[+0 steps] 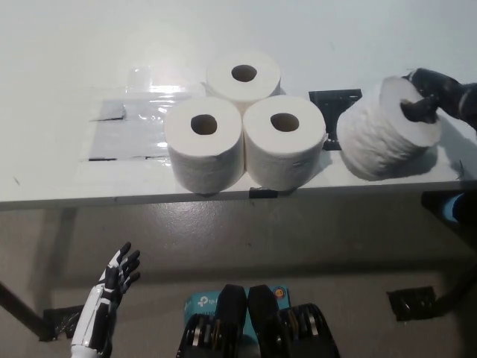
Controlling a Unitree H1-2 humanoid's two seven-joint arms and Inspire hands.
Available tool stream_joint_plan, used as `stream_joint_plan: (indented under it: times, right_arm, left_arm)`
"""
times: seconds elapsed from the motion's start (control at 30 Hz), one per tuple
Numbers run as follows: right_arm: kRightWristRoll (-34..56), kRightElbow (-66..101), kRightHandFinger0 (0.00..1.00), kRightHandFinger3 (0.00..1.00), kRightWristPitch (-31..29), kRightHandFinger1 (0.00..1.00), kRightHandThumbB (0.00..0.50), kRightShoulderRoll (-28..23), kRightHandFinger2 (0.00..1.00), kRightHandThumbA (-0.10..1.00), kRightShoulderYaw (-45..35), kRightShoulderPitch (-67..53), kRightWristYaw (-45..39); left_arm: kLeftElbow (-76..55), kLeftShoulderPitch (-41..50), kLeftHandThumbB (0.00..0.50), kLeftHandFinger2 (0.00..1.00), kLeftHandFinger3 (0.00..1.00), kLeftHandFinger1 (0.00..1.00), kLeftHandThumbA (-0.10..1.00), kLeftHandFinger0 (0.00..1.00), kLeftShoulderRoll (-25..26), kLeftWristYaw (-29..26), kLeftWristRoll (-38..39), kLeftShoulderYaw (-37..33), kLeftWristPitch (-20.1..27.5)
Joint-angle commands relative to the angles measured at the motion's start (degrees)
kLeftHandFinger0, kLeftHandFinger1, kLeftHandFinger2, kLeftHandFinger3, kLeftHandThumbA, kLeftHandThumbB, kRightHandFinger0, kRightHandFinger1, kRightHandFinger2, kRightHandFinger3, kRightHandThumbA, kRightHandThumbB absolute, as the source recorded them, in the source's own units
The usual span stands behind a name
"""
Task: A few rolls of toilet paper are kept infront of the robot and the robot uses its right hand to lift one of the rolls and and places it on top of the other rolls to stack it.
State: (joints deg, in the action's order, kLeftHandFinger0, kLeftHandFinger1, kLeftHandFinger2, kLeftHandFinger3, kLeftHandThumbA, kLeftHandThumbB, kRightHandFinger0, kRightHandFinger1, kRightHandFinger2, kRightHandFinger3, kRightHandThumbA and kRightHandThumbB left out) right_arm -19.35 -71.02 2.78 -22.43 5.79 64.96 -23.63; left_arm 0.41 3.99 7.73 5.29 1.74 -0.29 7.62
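**At the tabletop's right edge, a tilted roll in the black hand**

Head view: on the right side of the white tabletop (59,67), the right hand (436,95) grasps one toilet paper roll (387,138), with dark fingers (414,112) pushed into the roll's core hole and the rest of the hand lying across its top rim. This roll is tilted, its top face leaning toward the right, and its lower edge seems to rest on the tabletop near the front edge; whether it is fully clear of the surface cannot be told. It stands apart from the other rolls, with a gap between them.

Three more rolls stand upright in a tight cluster near the middle of the tabletop. The front left roll (203,153) and the front right roll (285,149) touch side by side by the front edge, and the back roll (244,77) sits just behind them, between the two. Nothing lies on top of any of them.

A sheet of clear plastic (127,127) lies flat on the tabletop to the left of the cluster. A black patch (333,99) shows on the surface between the cluster and the tilted roll.

Below the tabletop's edge, at lower left, the white left hand (115,280) hangs over the floor (313,239), holding nothing, fingers spread.
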Motion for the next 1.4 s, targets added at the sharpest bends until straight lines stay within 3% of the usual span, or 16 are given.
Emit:
stream_joint_plan:
  times: [0.0,0.03,0.1,0.17,0.37,0.43,0.5,0.57,0.7,0.8,0.83,0.87,1.23,1.3,1.33,1.37]
  right_arm:
    - [12.6,-1.2,0.00,0.28,0.8,0.00,0.000,-1.6,0.30,0.62,-10.2,1.1,0.7]
    - [13.0,-1.5,0.00,0.18,0.6,0.00,0.000,-1.5,0.19,0.62,-11.3,1.0,0.3]
    - [16.1,-2.6,0.00,0.05,2.4,0.00,0.049,-1.2,0.01,0.68,-15.8,0.7,0.7]
    - [17.1,-2.8,0.00,0.03,3.2,0.00,0.075,-0.9,0.00,0.72,-18.1,0.3,1.3]
    - [23.7,-4.0,0.00,0.00,4.0,0.00,0.074,0.3,0.00,0.73,-27.6,-0.8,-0.3]
    - [25.5,-4.5,0.00,0.00,4.1,0.00,0.061,0.6,0.00,0.74,-30.0,-1.1,-1.5]
    - [26.5,-5.2,0.00,0.00,4.5,0.00,0.020,0.8,0.00,0.82,-31.9,-1.1,-1.8]
    - [27.0,-5.2,0.00,0.00,4.6,0.00,0.015,1.0,0.00,0.85,-32.9,-0.9,-2.2]
    - [31.1,-5.3,0.00,0.00,7.8,0.00,0.061,1.2,0.00,0.78,-37.0,0.8,-4.0]
    - [32.8,-4.8,0.00,0.00,9.2,0.00,0.048,1.1,0.00,0.78,-38.3,1.7,-6.6]
    - [32.8,-4.1,0.00,0.00,9.7,0.00,0.124,1.1,0.00,0.75,-38.0,2.1,-6.5]
    - [32.9,-3.6,0.00,0.00,10.0,0.00,0.094,1.1,0.00,0.77,-37.7,2.4,-7.3]
    - [31.8,7.5,0.00,0.00,15.3,0.00,0.013,2.5,0.00,0.89,-29.6,7.1,-8.3]
    - [32.3,9.7,0.00,0.00,16.3,0.00,0.022,3.1,0.00,0.87,-28.8,7.4,-7.3]
    - [32.8,10.5,0.00,0.00,17.1,0.00,0.058,3.3,0.00,0.79,-28.6,7.4,-7.2]
    - [33.0,11.5,0.00,0.00,18.0,0.00,0.035,3.5,0.00,0.80,-28.2,7.5,-7.1]
  left_arm:
    - [-1.0,-0.1,0.120,1.00,1.00,1.00,1.00,1.00,0.6,0.9,0.5,0.0,1.6]
    - [-1.0,0.0,0.121,1.00,1.00,1.00,1.00,1.00,0.6,0.9,0.4,0.1,1.6]
    - [-1.3,0.0,0.126,1.00,1.00,1.00,1.00,1.00,0.6,0.8,0.6,0.2,1.2]
    - [-1.4,0.1,0.128,1.00,1.00,1.00,1.00,1.00,0.6,0.8,0.5,0.1,1.0]
    - [-1.3,-0.1,0.125,1.00,1.00,1.00,1.00,1.00,0.7,0.7,0.3,0.2,1.1]
    - [-1.2,-0.1,0.122,1.00,1.00,1.00,1.00,1.00,0.7,0.7,0.3,0.2,1.2]
    - [-1.2,0.0,0.107,1.00,1.00,1.00,1.00,1.00,0.6,0.9,0.5,0.1,1.4]
    - [-1.1,0.0,0.108,1.00,1.00,1.00,1.00,1.00,0.6,0.9,0.6,0.2,1.4]
    - [-1.1,-0.2,0.111,1.00,1.00,1.00,1.00,1.00,0.8,0.8,0.4,0.3,1.5]
    - [-1.3,-0.2,0.113,1.00,1.00,1.00,1.00,1.00,0.8,0.8,0.4,0.2,0.9]
    - [-1.4,-0.2,0.113,1.00,1.00,1.00,1.00,1.00,0.8,0.8,0.3,0.2,0.7]
    - [-1.5,-0.2,0.113,1.00,1.00,1.00,1.00,1.00,0.8,0.8,0.3,0.1,0.6]
    - [-1.6,-0.3,0.125,1.00,1.00,1.00,1.00,1.00,1.0,1.0,0.6,0.2,0.8]
    - [-1.4,-0.3,0.126,1.00,1.00,1.00,1.00,1.00,1.0,0.9,0.4,0.2,1.2]
    - [-1.2,-0.4,0.125,1.00,1.00,1.00,1.00,1.00,1.0,0.9,0.4,0.2,1.3]
    - [-1.2,-0.4,0.123,1.00,1.00,1.00,1.00,1.00,0.9,0.9,0.4,0.2,1.3]
